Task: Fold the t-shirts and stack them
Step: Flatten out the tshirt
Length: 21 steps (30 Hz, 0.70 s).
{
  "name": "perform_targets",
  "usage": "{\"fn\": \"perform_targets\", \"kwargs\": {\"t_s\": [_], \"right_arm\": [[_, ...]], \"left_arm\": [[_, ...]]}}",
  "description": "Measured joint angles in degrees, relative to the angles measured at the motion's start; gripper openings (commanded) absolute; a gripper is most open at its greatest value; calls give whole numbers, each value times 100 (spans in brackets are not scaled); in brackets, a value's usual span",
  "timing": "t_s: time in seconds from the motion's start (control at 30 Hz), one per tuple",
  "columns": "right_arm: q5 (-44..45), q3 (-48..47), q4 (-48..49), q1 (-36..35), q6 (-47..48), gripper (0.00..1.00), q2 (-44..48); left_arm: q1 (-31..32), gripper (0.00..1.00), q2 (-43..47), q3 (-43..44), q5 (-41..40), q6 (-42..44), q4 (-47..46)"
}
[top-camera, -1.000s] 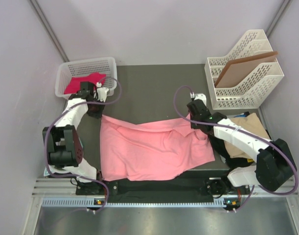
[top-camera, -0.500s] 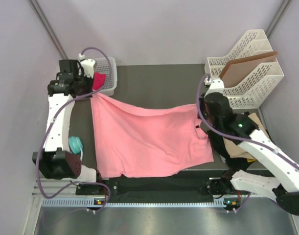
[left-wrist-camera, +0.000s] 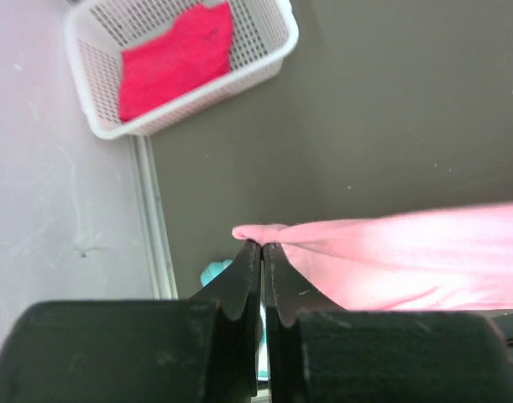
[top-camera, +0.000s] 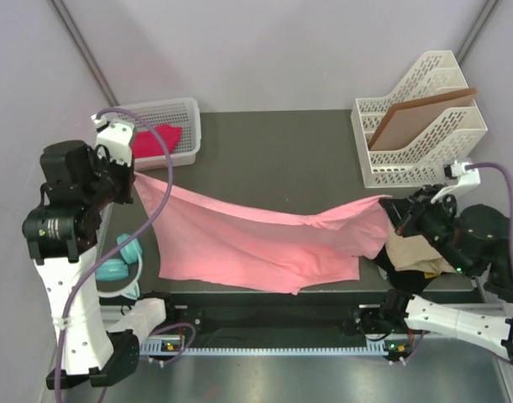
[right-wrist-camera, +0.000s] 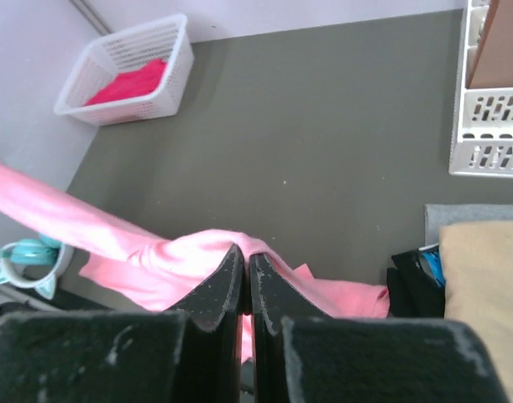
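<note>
Salmon t-shirt (top-camera: 256,243) spans left gripper (top-camera: 133,173) to right gripper (top-camera: 396,210).

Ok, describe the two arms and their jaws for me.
The left arm and right arm have white links with bulky black joints. A purple cable loops along each. The jaws are black, slim and tapered.

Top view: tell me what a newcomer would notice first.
The pink shirt dominates, stretched in the air over the table between the left gripper and the right gripper, each shut on its cloth. A magenta shirt lies in the basket at the far left, and a tan-and-black pile sits at the right edge.
</note>
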<state>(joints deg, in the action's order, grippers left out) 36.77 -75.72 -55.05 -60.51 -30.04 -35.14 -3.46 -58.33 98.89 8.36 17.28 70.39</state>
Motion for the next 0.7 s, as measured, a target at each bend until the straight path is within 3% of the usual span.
{"fn": "perform_targets", "kwargs": {"t_s": [0.1, 0.17, 0.37, 0.53, 0.7], "right_arm": [[-278, -697, -111, 199, 260, 0, -52], [-732, -1255, -74, 710, 568, 0, -105], [-2909, -2964, 411, 3403, 1620, 0, -190], [-3853, -3036, 831, 3989, 1794, 0, 61], [-3989, -2520, 918, 4116, 1864, 0, 170]], "left_arm": [[-2, 1, -48, 728, -7, 17, 208], [-2, 2, -114, 1305, -20, 9, 219], [-2, 1, 297, 2017, 0, -127, -212], [-4, 2, 881, 1956, 175, -284, -623], [-2, 0, 1145, 1484, 136, -345, -986]]}}
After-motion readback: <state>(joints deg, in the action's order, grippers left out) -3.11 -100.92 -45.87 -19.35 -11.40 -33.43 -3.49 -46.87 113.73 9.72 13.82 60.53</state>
